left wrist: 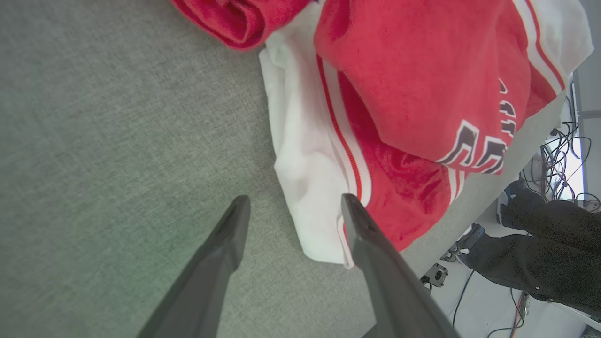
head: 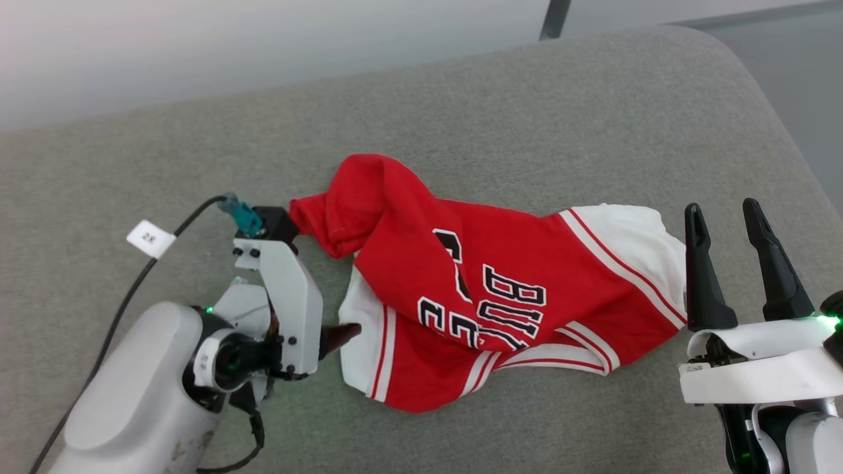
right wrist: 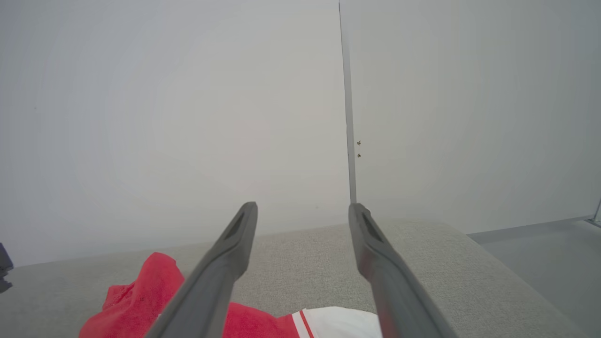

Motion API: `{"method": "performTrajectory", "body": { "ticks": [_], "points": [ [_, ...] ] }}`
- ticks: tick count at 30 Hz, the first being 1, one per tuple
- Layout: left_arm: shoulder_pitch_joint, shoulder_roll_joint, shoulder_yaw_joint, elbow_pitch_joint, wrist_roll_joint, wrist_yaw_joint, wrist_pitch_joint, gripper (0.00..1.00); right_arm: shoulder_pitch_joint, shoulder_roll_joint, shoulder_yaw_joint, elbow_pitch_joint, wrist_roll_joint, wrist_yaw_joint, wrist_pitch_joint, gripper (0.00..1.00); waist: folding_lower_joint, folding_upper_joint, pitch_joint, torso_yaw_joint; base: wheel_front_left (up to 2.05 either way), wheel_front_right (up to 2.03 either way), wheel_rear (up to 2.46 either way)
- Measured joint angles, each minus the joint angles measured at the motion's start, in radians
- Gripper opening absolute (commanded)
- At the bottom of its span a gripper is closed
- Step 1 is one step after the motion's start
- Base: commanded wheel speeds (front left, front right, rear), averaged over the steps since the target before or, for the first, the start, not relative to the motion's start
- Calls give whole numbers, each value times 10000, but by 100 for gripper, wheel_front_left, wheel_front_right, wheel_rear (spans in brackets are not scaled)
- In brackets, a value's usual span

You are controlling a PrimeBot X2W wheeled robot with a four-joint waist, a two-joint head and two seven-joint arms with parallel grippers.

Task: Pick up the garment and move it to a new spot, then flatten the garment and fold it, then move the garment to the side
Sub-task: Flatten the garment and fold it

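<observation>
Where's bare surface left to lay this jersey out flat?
The widest bare stretch of grey cushion lies beyond the garment, toward the wall. A narrower strip runs along the near edge between the two grippers. It is crowded at the garment's left, where the left gripper and its cable sit, and at its right end by the open right gripper.

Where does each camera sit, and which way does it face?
Head view: on the head, looks down at the jersey on the grey cushion; left tool, right tool show.
Left wrist view: looks down past its open fingers at the jersey's white edge.
Right wrist view: faces the wall past its open fingers.
All three share the jersey.
</observation>
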Motion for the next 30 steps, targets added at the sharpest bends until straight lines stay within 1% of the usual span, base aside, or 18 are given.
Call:
{"method": "performTrajectory", "body": {
  "ticks": [7,12,13,14,15,23,30],
  "points": [
    [225,46,-12,134,0,174,2,100,-20,0,33,134,115,0,-146,100,0,0,274,-281,0,0,0],
    [234,88,-10,397,23,174,-161,100,-133,2,92,232,190,0,-253,100,0,0,420,-407,0,0,0],
    [237,56,21,479,0,176,-186,83,-133,2,102,257,198,0,-267,100,0,0,444,-423,0,0,0],
    [237,19,46,529,-17,161,-194,44,-133,2,104,284,198,0,-291,100,0,0,462,-435,0,0,0],
    [236,-6,90,581,-81,115,-282,0,-134,2,100,295,198,0,-293,100,0,0,476,-440,0,0,0],
    [210,-13,236,857,-278,2,-309,0,-134,2,-42,368,163,0,-291,100,0,0,358,-224,0,0,0],
    [240,424,658,516,-397,67,-445,0,-84,2,-161,299,-25,0,-123,100,0,0,119,240,0,0,0]
  ]
}}
